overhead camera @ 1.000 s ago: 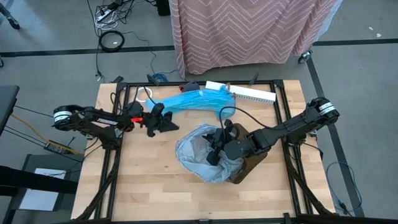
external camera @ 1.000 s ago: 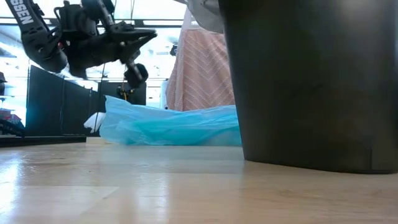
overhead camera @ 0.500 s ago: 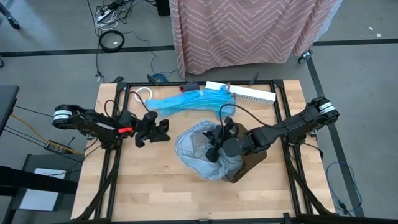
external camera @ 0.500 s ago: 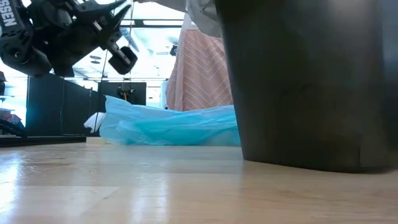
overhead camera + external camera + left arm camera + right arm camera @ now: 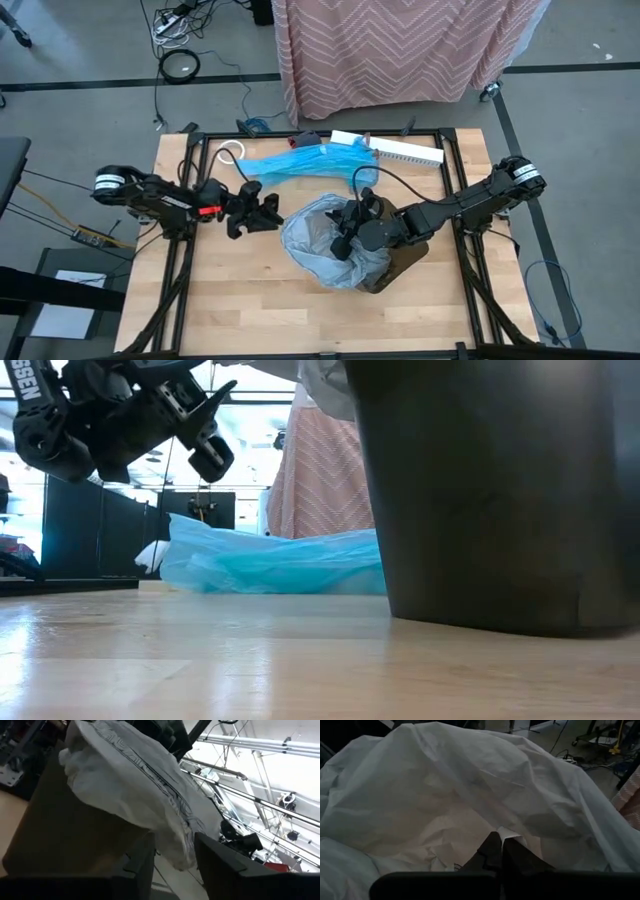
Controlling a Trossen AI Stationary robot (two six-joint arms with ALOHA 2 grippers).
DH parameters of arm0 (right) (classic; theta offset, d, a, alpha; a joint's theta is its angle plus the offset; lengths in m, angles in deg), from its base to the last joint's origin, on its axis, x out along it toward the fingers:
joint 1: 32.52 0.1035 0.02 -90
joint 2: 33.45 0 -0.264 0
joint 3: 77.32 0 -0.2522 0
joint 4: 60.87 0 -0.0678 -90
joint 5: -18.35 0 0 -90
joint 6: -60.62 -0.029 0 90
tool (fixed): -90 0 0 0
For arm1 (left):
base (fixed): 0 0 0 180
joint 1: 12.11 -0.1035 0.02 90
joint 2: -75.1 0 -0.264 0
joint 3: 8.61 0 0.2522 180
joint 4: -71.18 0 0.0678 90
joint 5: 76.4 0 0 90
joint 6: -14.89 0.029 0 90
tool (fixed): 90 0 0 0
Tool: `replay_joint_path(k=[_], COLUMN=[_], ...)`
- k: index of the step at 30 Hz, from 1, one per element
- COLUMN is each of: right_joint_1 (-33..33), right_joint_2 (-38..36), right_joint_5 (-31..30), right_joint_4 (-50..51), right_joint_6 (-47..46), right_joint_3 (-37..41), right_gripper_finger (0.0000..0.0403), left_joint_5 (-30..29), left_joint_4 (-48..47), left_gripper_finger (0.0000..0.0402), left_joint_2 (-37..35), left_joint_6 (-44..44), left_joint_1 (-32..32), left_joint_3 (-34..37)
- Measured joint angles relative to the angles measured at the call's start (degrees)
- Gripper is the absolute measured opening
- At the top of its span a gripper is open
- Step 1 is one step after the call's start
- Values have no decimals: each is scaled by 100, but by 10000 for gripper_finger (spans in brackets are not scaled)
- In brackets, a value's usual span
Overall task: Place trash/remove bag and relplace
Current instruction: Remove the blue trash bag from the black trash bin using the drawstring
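Observation:
The grey translucent bag (image 5: pixel 318 240) lies draped over the mouth of the dark bin (image 5: pixel 402 262), which stands on the table. My right gripper (image 5: pixel 343 240) sits over the bin's mouth, shut on the bag (image 5: pixel 445 795). Just left of the bag, my left gripper (image 5: pixel 270 212) is open and off the table (image 5: pixel 215 405). In the left wrist view a hanging fold of the bag (image 5: pixel 172 852) shows between its fingers (image 5: pixel 142 865). The trash is hidden. My right gripper pinches a small fold of the bag's thin plastic (image 5: pixel 511 836) between its two fingers, at their free ends, inside the crumpled top of the bag. The plastic around it lies slack over the bin. Whether my left gripper touches the bag, I cannot tell.
A bright blue plastic bag (image 5: pixel 305 162) lies along the far side, with a long white box (image 5: pixel 402 150) at its right end and a white tape roll (image 5: pixel 231 152) at its left. The bin (image 5: pixel 480 490) fills the low view's right half.
My left gripper has swung toward the table's near edge and a little toward the bag, tipping its fingers upward. The bag, the bin and my right gripper have stayed as they were.

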Motion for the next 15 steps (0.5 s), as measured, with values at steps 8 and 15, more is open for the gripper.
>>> replay_joint_path(k=[8,15], right_joint_1=[-1,-1], right_joint_2=[0,-4], right_joint_5=[9,26], right_joint_4=[7,41], right_joint_6=[-7,-15], right_joint_3=[-4,-7], right_gripper_finger=[0,0], left_joint_5=[-53,-86], left_joint_4=[25,114], left_gripper_finger=[147,146], left_joint_2=[425,621], left_joint_6=[-2,-24], left_joint_1=[156,228], left_joint_3=[-279,-346])
